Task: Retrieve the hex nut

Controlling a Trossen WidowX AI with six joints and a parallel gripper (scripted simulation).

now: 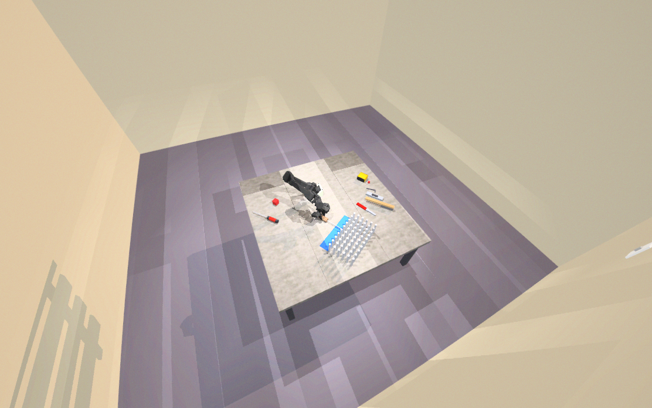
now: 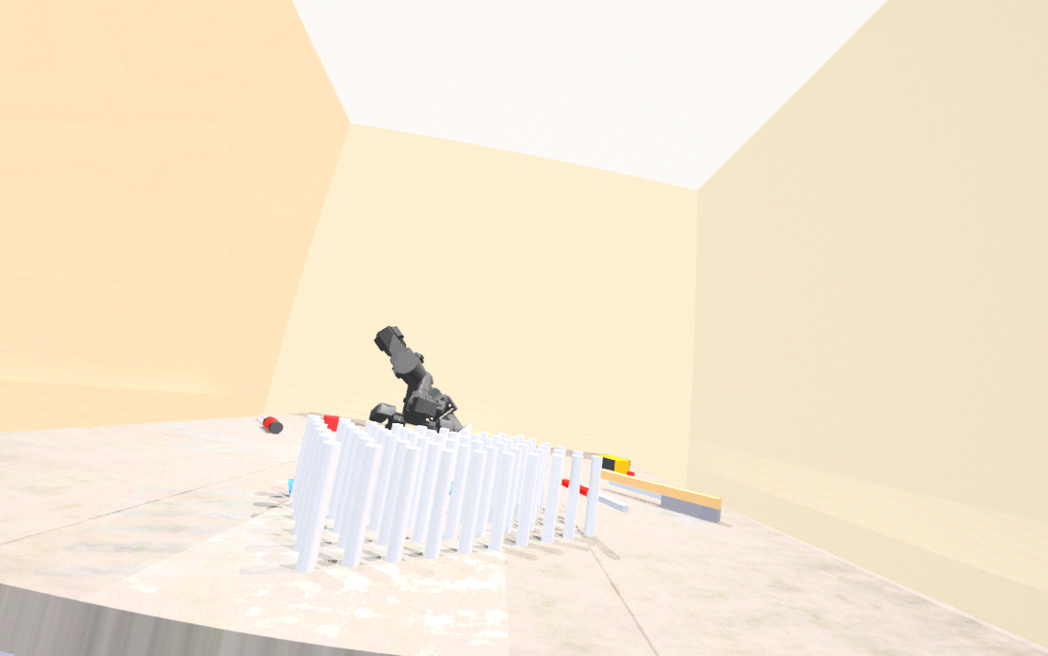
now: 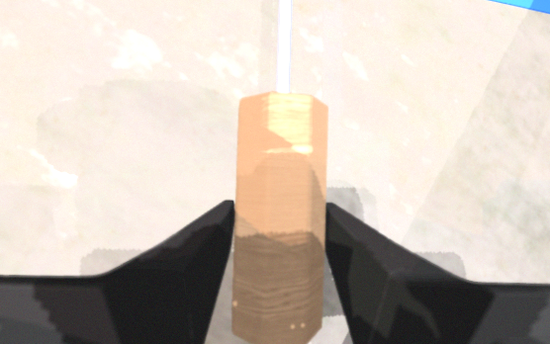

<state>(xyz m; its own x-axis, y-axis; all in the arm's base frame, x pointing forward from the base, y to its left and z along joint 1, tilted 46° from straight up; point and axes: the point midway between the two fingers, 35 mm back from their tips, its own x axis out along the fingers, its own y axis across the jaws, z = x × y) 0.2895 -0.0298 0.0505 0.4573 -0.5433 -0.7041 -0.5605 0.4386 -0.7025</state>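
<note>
Looking for the hex nut: not visible in any view, presumably down among the standing spacers (image 1: 353, 259) (image 2: 359, 502), exact gap can't tell. Nut should lie ahead of the pincer (image 1: 322, 217) (image 3: 280, 203), past the blue strip (image 1: 330, 236) (image 2: 290, 487) (image 3: 536, 5) on the field's front side. Pincer is clamped on a wooden handle (image 1: 324, 218) (image 3: 282, 198); its thin shaft (image 1: 335, 225) (image 3: 284, 44) points over the strip at the front row, tip contact unclear. Nut's long axis can't be read; the shaft's line matters more, should match a lane or spacers may get knocked. Only one arm (image 1: 308, 192) (image 2: 405, 363), on the strip side. Pale counter (image 1: 288, 269) (image 2: 193, 541) under the field, red-black screwdriver (image 1: 272, 219) (image 2: 271, 424) beyond the strip side, yellow block (image 1: 362, 177) (image 2: 616, 464) well apart from spacers. Purplish floor (image 1: 240, 312), plain cream walls around. Retrieval not yet done.
</note>
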